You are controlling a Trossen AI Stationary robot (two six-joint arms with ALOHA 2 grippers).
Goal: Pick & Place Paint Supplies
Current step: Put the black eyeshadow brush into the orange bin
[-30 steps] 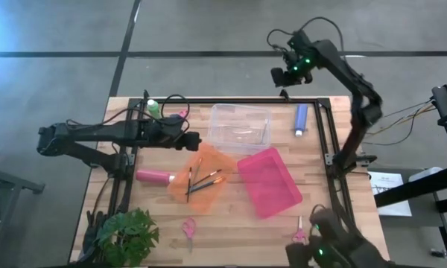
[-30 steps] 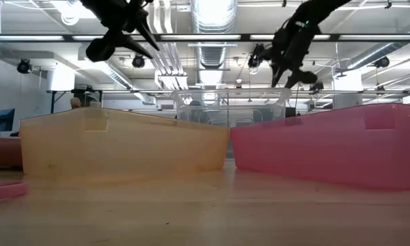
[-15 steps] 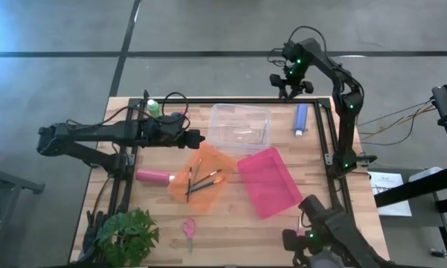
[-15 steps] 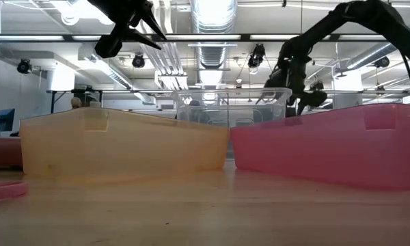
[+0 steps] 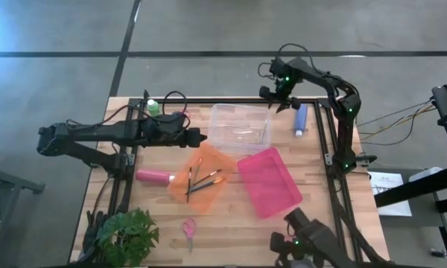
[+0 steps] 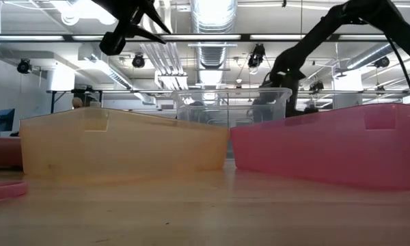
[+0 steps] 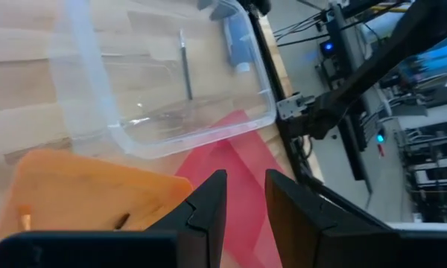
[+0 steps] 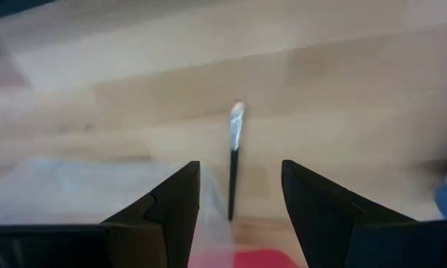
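Any print on the bottles is too small for me to read. I count three paint bottles on the table: green (image 5: 153,106) at the far left, pink-red (image 5: 155,176) lying beside the orange bin (image 5: 180,186), and blue (image 5: 301,119) lying right of the clear bin (image 5: 222,119). At least three brushes (image 5: 205,179) lie in the orange bin, and one brush (image 7: 185,63) in the clear bin. The pink bin (image 5: 272,186) makes three bins.

My left pincer (image 5: 201,137) hovers between the clear and orange bins, its fingers narrowly apart on nothing. My right pincer (image 5: 281,101) hangs near the blue bottle, fingers partly open. A pale-tipped brush (image 8: 233,171) shows between them; I cannot tell if they touch it.
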